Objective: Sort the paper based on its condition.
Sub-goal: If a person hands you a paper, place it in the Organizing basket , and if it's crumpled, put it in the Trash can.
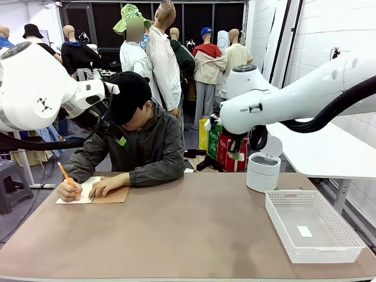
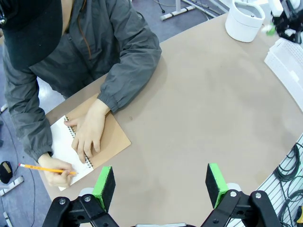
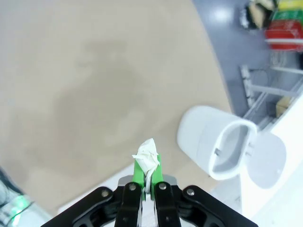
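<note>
1. A person [image 1: 147,147] in a dark jacket and black cap sits at the far side of a tan table [image 1: 188,241], bent low over a notebook [image 1: 111,195].
2. The notebook is spiral-bound with a brown cover and lies open near the far left edge of the table. One of the person's hands [image 2: 89,137] rests flat on it. The other hand [image 2: 56,172] holds an orange pencil [image 2: 45,169] to the white page.
3. The left gripper [image 2: 160,185] hangs in the air above the table on the person's side. Its two green-padded fingers stand wide apart with nothing between them.
4. The right gripper [image 3: 147,176] is closed tight. A small crumpled paper [image 3: 147,156], white and wadded, is pinched between its green pads and sticks out past the fingertips.
5. That gripper and the paper are raised above the table, close beside a round white bin [image 1: 262,170].
6. The bin stands at the far right of the table with its lid flipped up, so the inside is open.
7. A white plastic basket [image 1: 352,242] with a latticed wall sits on the near right part of the table, apart from the bin. A small white slip [image 1: 304,231] lies flat on its floor.
</note>
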`<act>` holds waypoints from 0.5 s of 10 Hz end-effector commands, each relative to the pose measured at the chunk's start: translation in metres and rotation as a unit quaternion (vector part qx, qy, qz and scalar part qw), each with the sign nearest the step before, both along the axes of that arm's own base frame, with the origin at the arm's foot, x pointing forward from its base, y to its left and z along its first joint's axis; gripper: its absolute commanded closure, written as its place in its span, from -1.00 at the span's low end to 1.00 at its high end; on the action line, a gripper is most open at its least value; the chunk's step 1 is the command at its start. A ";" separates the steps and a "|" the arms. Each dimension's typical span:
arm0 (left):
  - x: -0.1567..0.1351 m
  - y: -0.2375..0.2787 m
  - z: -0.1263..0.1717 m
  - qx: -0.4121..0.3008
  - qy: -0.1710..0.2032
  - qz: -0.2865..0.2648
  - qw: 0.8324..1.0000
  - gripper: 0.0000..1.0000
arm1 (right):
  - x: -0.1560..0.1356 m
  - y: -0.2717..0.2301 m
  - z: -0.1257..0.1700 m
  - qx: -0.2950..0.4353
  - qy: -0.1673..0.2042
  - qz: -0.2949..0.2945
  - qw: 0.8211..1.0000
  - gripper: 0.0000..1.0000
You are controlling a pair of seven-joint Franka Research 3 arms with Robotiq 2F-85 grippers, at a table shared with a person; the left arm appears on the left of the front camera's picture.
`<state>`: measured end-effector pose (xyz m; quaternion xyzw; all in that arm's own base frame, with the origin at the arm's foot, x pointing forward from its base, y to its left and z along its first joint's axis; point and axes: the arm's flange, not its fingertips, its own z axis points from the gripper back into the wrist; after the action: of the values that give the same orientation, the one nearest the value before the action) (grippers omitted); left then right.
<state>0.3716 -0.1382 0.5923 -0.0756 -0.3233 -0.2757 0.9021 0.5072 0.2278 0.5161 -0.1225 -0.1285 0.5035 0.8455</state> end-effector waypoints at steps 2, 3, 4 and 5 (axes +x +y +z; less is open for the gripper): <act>0.001 0.001 0.001 -0.001 -0.001 0.000 1.000 -1.00 | 0.021 -0.003 -0.012 -0.062 -0.026 -0.056 0.996 1.00; 0.001 0.001 0.001 -0.001 -0.001 0.000 1.000 -1.00 | 0.019 -0.005 -0.014 -0.066 -0.035 -0.065 0.995 1.00; 0.001 0.001 0.001 -0.001 -0.001 0.000 1.000 -1.00 | 0.011 -0.005 -0.013 -0.051 -0.050 -0.063 0.995 1.00; 0.001 0.001 0.001 -0.001 -0.001 0.000 1.000 -1.00 | 0.016 -0.017 -0.011 -0.052 -0.031 -0.044 0.997 1.00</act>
<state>0.3716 -0.1382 0.5923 -0.0756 -0.3233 -0.2758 0.9020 0.5229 0.2147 0.5029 -0.1898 -0.1247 0.4609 0.8579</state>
